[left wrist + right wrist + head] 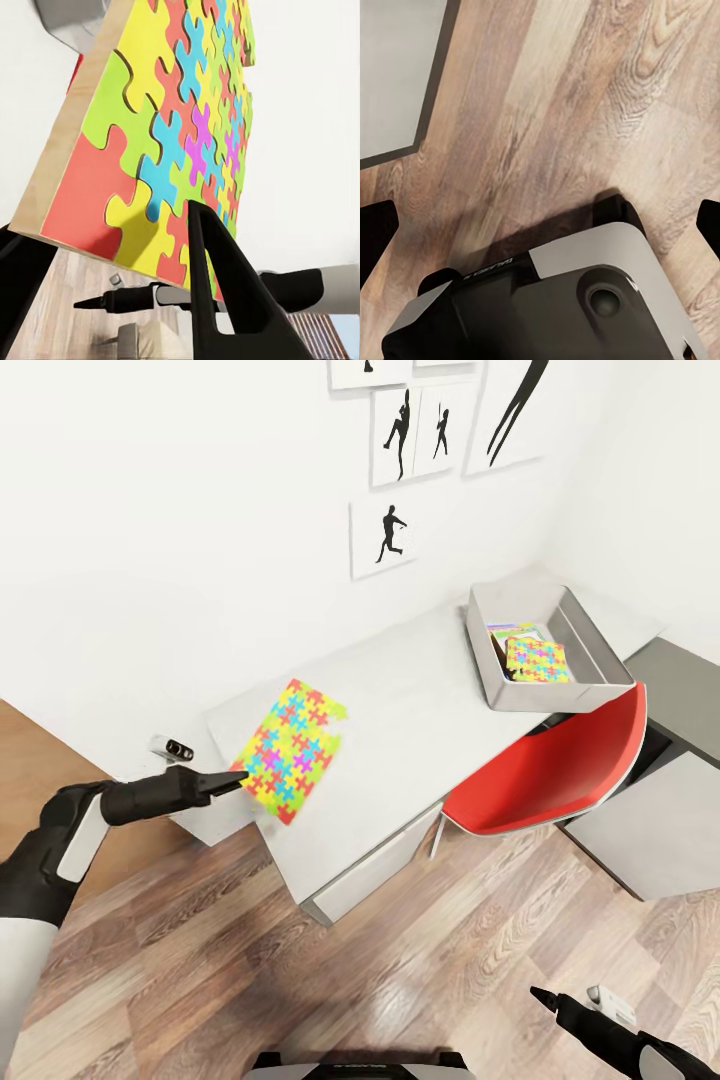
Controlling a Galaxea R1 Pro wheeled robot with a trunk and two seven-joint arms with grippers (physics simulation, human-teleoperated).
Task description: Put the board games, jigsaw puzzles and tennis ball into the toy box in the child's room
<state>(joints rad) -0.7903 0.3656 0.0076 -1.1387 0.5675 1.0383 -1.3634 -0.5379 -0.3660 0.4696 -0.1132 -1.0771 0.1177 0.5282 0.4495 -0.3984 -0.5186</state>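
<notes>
The long pale table (420, 690) runs along the white wall, one red chair (560, 770) tucked at its near right side. At its far right end sits the grey toy box (500, 660), one jigsaw puzzle (537, 660) lying on printed boxes inside it. A second jigsaw puzzle (292, 748) is tilted above the table's left part, pinched at its near-left corner by the left gripper (238, 780). Low at the near right, the right gripper (545, 997) hangs over the floor, its fingertips spread and empty.
</notes>
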